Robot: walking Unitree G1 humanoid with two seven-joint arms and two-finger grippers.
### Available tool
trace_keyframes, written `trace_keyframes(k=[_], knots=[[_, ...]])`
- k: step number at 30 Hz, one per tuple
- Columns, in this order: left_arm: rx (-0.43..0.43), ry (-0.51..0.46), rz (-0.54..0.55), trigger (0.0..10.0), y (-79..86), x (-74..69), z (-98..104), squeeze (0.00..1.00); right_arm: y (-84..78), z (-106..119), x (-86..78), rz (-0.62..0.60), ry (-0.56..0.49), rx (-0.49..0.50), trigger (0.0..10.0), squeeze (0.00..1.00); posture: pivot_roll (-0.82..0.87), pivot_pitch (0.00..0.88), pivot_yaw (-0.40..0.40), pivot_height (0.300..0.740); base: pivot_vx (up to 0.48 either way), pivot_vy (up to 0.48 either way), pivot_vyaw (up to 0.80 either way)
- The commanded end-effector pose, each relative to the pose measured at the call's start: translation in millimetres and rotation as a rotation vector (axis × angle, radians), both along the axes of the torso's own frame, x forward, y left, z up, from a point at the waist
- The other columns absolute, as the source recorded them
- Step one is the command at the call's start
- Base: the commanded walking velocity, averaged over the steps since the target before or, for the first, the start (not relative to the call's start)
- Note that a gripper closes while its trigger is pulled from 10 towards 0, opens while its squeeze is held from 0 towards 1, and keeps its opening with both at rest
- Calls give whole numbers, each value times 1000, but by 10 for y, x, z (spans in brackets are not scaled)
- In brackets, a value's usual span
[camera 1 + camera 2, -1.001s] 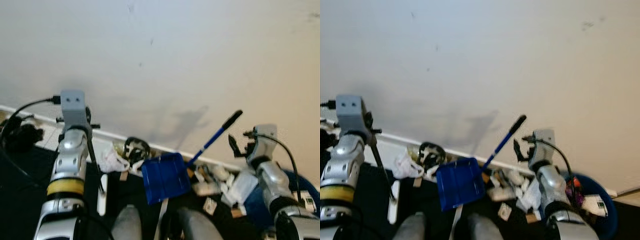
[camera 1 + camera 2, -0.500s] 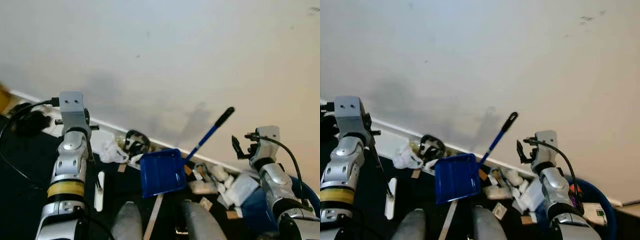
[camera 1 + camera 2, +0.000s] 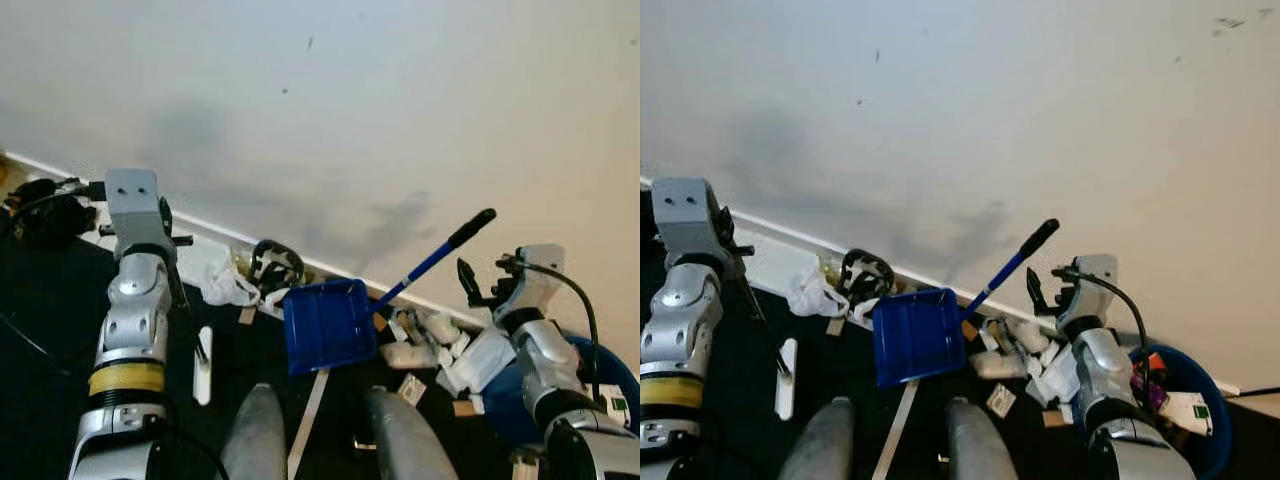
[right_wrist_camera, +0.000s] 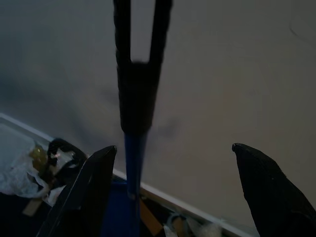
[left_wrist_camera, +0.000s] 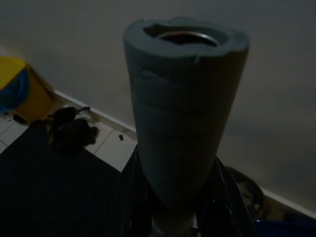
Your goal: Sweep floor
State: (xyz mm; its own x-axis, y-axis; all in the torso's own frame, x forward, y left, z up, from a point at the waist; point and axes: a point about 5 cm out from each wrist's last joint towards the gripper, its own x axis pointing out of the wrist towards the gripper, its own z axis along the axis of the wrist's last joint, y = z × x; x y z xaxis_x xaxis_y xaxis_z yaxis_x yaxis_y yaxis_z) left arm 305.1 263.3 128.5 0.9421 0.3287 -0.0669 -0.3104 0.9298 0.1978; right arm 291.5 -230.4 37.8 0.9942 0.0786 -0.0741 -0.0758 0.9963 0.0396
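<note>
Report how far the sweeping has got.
Done: litter lies heaped by the baseboard, beside the blue dustpan. In hand: the left pincer grips a grey broom handle; the right pincer is open near the dustpan's handle. Left: the pan looks unloaded; the heap needs sweeping in.

blue dustpan [image 3: 328, 325] with black-tipped handle, white wall [image 3: 350, 110], grey broom grip [image 5: 182, 118]
</note>
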Motion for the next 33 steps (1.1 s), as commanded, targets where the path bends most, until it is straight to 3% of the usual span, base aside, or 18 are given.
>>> trace_keyframes(k=[1,4,5,6,7,13,22,28,32,33], knots=[[15,-9,15,10000,25,-53,-11,0,-55,15,-21,-26,-23,15,10000,1000,174,240,-108,740,0,0,0],[31,-39,23,10000,41,-69,35,0,-66,102,38,-29,-68,28,10000,1000,180,243,-107,740,0,0,0],[38,-50,26,10000,53,-77,56,0,-63,152,84,-25,-87,47,10000,510,191,248,-105,740,0,0,0],[43,-57,27,10000,62,-83,70,0,-61,185,114,-23,-99,60,10000,510,191,248,-105,740,0,0,0],[52,-64,28,10000,73,-89,89,0,-59,217,151,-23,-105,87,10000,0,197,253,-104,740,0,0,0],[71,-100,30,10000,106,-127,164,0,-80,284,246,-46,-112,220,10000,0,223,265,-99,740,0,0,0],[113,-114,20,10000,176,-183,239,0,-27,294,328,27,-42,255,10000,0,254,287,-83,740,0,0,0],[129,-119,25,10000,218,-208,268,0,-45,311,336,83,-16,193,10000,0,270,291,-76,740,0,0,0],[141,-133,30,10000,258,-237,296,0,-123,345,317,144,6,3,10000,0,277,293,-67,740,0,0,0],[141,-136,30,10000,261,-239,299,0,-129,350,316,147,4,-8,10000,0,277,293,-67,740,0,0,0]])
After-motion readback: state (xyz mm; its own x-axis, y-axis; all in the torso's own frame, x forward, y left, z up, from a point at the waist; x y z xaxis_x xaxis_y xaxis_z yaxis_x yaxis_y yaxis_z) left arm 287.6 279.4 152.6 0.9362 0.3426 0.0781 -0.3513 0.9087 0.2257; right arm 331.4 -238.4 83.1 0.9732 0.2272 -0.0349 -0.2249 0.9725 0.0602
